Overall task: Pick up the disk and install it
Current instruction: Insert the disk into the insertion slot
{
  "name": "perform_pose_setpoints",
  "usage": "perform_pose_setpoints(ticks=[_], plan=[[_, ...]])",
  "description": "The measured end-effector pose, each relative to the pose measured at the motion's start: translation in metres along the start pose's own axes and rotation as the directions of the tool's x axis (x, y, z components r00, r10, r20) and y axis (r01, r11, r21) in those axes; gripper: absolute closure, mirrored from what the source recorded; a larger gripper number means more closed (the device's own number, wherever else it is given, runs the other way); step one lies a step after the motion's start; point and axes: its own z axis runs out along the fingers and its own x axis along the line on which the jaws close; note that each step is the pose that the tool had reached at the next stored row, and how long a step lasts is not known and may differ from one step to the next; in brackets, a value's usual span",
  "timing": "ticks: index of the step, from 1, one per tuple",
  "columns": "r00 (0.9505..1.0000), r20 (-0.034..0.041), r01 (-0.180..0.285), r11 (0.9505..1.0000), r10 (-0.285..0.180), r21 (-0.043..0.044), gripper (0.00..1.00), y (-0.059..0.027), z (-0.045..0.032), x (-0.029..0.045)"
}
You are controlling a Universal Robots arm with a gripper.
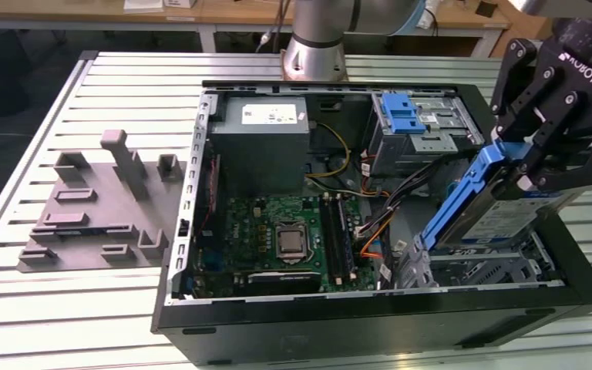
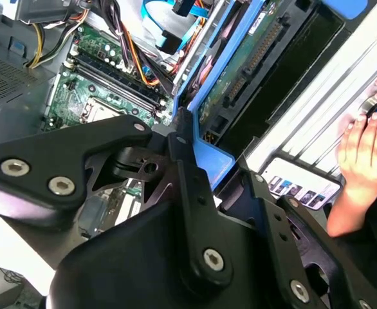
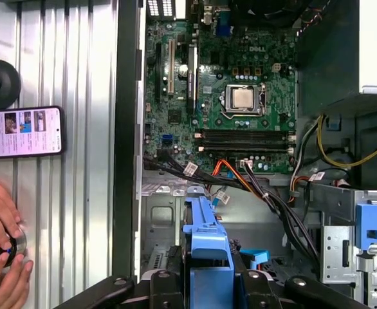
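Observation:
The disk (image 1: 504, 218) is a silver drive with a white-and-blue label in a blue rail frame (image 1: 468, 193). My gripper (image 1: 539, 171) is shut on its upper end and holds it steeply tilted. The disk's lower end dips into the metal drive bay (image 1: 481, 271) at the exterior view's right of the open computer case (image 1: 378, 320). In the second wrist view the disk's green circuit-board underside (image 2: 241, 69) and blue frame run away from a black finger (image 2: 190, 183). In the first wrist view the blue frame (image 3: 205, 237) rises between the fingers.
Inside the case are the motherboard (image 1: 280, 231), the grey power-supply box (image 1: 265, 137), a blue latch on a metal cage (image 1: 409, 116) and cable bundles (image 3: 266, 187). A grey fixture (image 1: 101, 202) lies on the slatted table. A person's hand (image 3: 0, 257) and a phone (image 3: 21, 132) sit beside the case.

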Motion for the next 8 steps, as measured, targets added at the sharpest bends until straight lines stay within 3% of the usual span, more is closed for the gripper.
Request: perform_pose_setpoints(ticks=[8], plan=[[1.0,0.0026,0.0,1.0,0.0,0.0009,0.64,0.0,0.0062,0.0002]])
